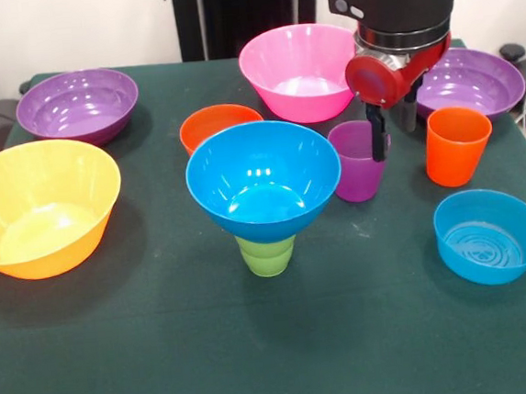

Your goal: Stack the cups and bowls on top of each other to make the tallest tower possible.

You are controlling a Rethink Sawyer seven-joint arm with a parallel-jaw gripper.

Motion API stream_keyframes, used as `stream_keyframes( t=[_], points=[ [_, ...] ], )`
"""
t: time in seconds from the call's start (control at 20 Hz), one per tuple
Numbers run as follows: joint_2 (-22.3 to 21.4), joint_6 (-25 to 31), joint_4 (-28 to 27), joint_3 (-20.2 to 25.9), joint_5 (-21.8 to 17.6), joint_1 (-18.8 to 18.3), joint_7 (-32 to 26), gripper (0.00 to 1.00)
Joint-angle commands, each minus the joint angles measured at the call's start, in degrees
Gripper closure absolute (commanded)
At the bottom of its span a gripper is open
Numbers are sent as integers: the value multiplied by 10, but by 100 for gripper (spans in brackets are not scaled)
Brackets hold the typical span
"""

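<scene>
Standing mid-table, the tower (266,206) is only the medium blue bowl (263,180) atop the green cup (268,254); right of it, the gripper (392,130) straddles the purple cup (358,161) rim, grip state unclear, orange cup (458,146) further right.

Blue bowl (263,180) atop green cup (267,254); purple cup (358,163), orange cup (457,146), pink bowl (300,71), yellow-orange bowl (38,207).
</scene>
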Motion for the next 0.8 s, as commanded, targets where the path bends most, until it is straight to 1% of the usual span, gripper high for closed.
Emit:
stream_keyframes(
  t=[0.05,0.2,0.4,0.55,0.6,0.8],
  points=[
    [-10,-35,76,-8,-19,22,83,0],
    [-16,-44,91,-13,-18,32,99,0],
    [-6,-57,92,-17,-21,42,104,0],
    [-10,-82,105,-9,-19,37,96,0],
    [-11,-99,110,-4,-17,35,96,0],
    [-10,-126,121,-2,-14,23,90,0]
  ],
)
